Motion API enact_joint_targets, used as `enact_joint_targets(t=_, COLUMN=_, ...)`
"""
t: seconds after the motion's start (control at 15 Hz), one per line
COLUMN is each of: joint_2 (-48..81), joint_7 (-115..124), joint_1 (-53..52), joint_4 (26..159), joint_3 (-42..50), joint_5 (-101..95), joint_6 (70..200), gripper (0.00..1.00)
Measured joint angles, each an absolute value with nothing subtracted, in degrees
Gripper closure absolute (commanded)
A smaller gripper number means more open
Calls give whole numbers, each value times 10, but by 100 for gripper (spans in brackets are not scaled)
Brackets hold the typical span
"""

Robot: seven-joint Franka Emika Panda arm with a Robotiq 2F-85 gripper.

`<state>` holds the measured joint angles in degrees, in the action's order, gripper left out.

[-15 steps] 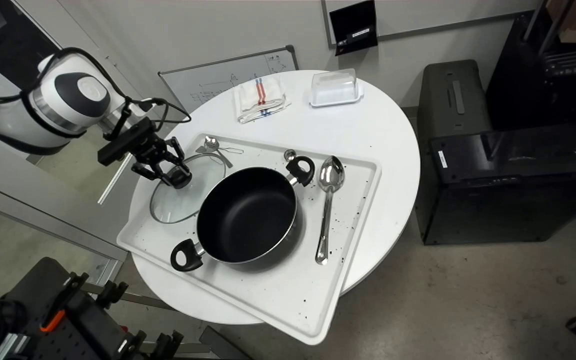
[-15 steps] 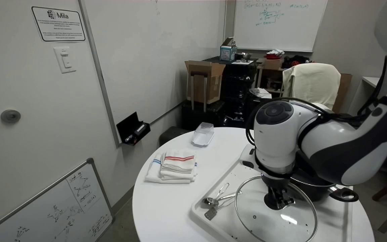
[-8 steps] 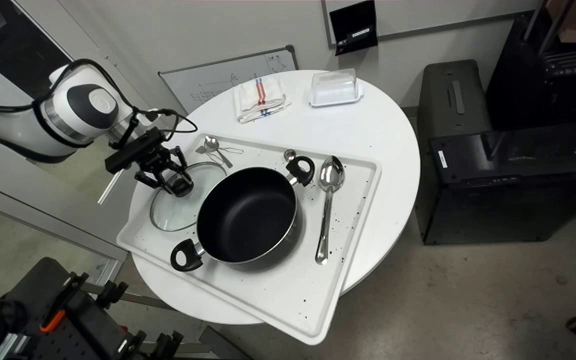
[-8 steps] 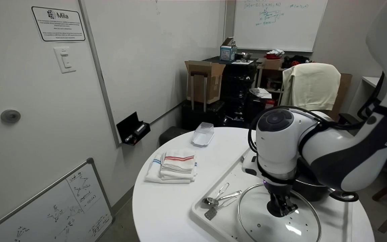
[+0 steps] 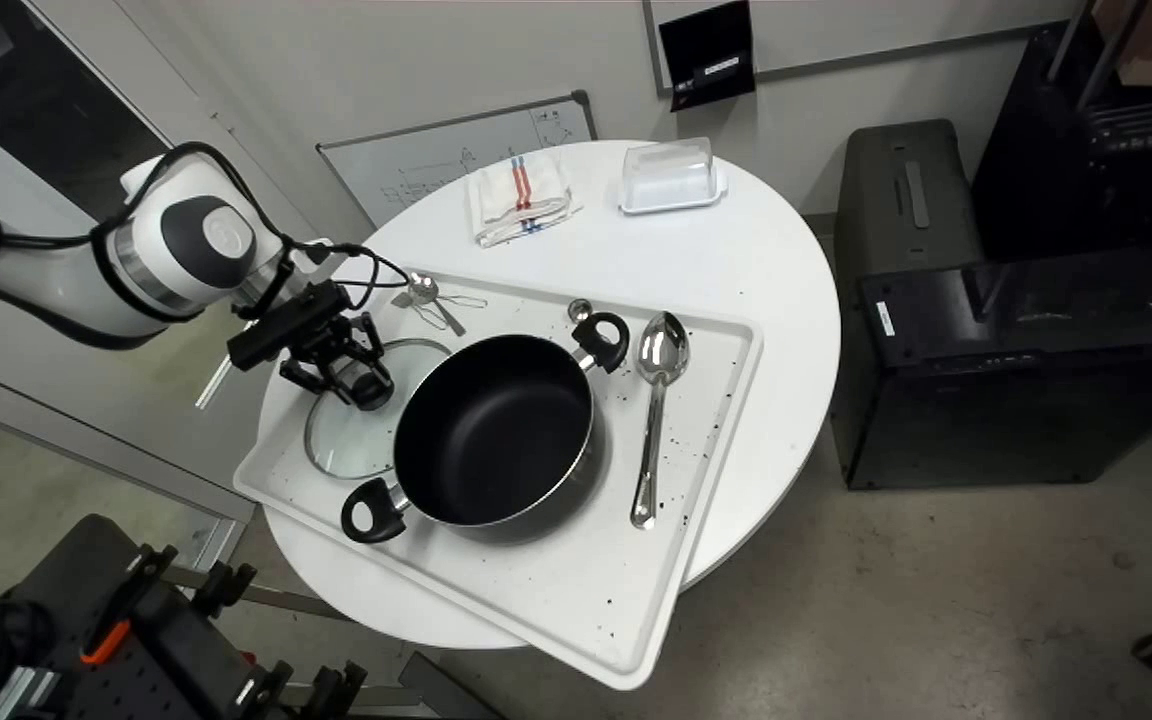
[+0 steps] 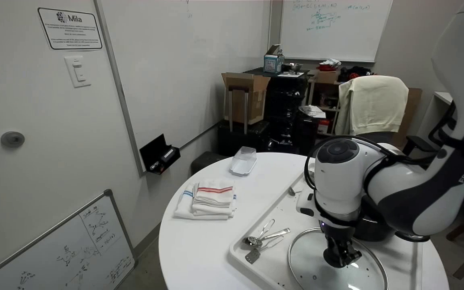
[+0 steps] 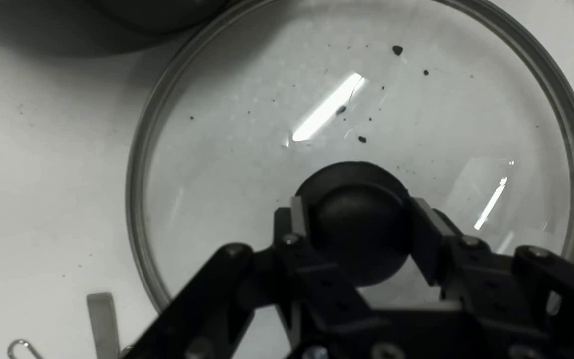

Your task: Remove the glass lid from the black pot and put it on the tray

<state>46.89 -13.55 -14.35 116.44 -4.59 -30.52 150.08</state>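
The glass lid is a clear disc with a metal rim and a black knob. It lies low over the white tray, beside the black pot; I cannot tell whether it touches the tray. It also shows in an exterior view and in the wrist view. The pot stands uncovered and empty on the tray, with its two loop handles out. My gripper is shut on the lid's knob, with a finger pad on each side of it in the wrist view.
A spoon lies on the tray beyond the pot. Small metal utensils lie near the lid at the tray's corner. A folded towel and a clear-lidded butter dish stand on the round table.
The gripper and the lid have moved down toward the tray and slightly toward the pot. The lid now looks flatter and closer to the tray. The pot and tray have not moved.
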Motion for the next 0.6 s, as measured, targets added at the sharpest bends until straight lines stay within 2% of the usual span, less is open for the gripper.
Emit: enact_joint_targets(t=0.6, joint_2=465, joint_7=-137, joint_1=-142, joint_4=1227, joint_3=-9, joint_5=-335, joint_6=1657, gripper=75)
